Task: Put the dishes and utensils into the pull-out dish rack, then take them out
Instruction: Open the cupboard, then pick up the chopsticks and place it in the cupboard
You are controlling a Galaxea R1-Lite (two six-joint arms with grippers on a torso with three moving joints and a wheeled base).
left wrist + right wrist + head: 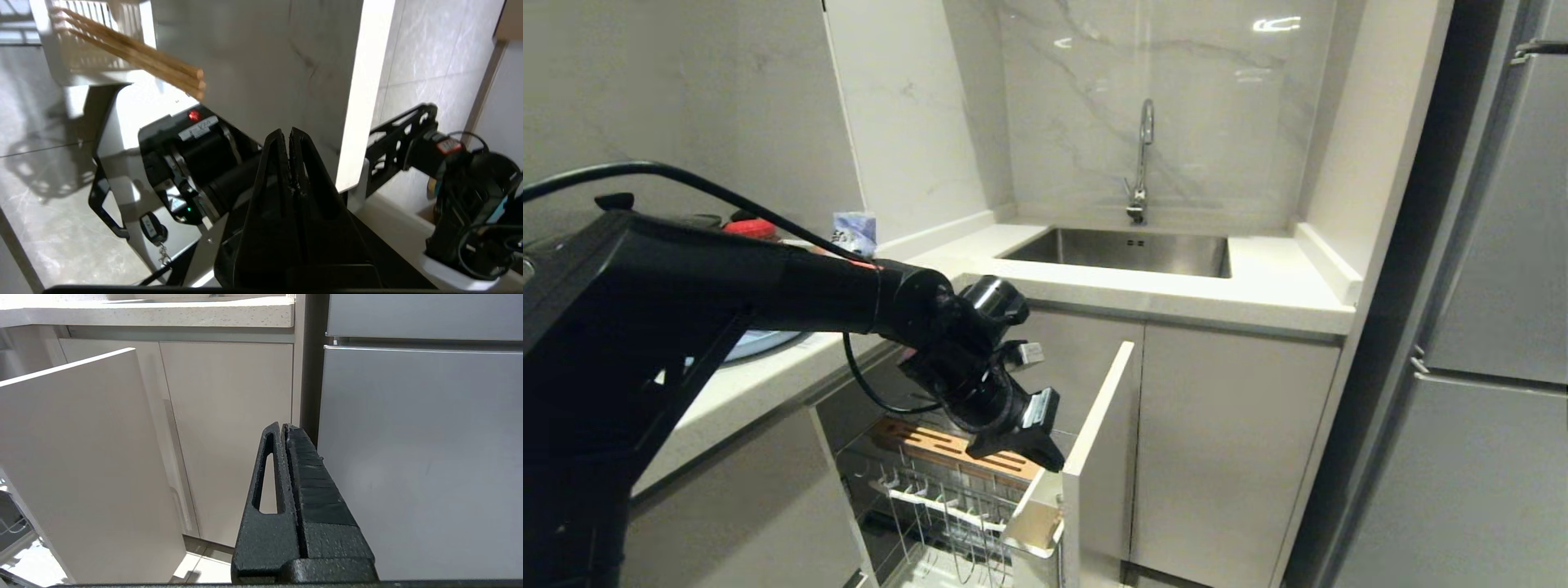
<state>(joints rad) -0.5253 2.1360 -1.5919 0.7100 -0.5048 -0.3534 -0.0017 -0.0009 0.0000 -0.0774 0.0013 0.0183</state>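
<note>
Your left gripper [1045, 457] is hanging over the pulled-out dish rack [947, 490], its jaws clenched on nothing. The chopsticks [135, 55] are leaning in the white utensil cup [73, 61], well apart from the fingertips. Your right gripper [286, 428] is sitting parked by the cabinet, jaws clenched too.
</note>
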